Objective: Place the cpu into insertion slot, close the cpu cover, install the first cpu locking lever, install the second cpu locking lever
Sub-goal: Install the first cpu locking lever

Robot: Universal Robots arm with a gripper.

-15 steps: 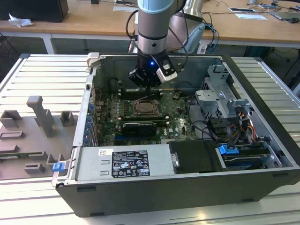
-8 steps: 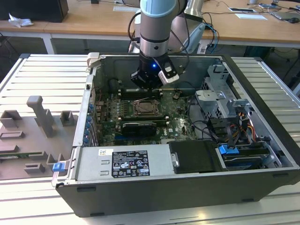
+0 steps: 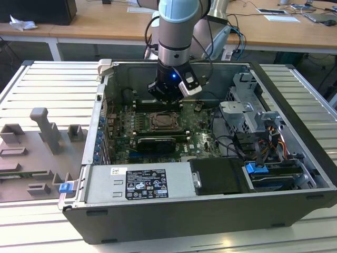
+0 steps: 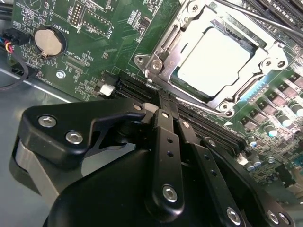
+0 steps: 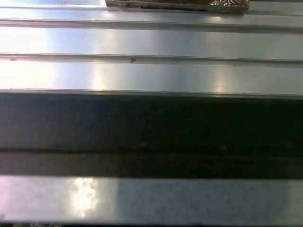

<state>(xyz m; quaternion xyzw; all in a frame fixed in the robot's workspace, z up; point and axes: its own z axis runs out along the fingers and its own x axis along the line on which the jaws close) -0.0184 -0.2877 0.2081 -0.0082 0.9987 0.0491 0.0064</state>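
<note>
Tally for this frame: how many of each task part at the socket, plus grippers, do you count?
cpu, seated in the socket: 1
insertion slot: 1
cpu cover, lying closed around the chip: 1
gripper, fingers together, empty, beside the socket: 1
Total: 4

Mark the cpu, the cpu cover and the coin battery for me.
cpu (image 4: 215,61), second wrist view, middle of its pale top.
cpu cover (image 4: 163,59), second wrist view, its metal frame edge.
coin battery (image 4: 49,41), second wrist view, centre of the disc.
</note>
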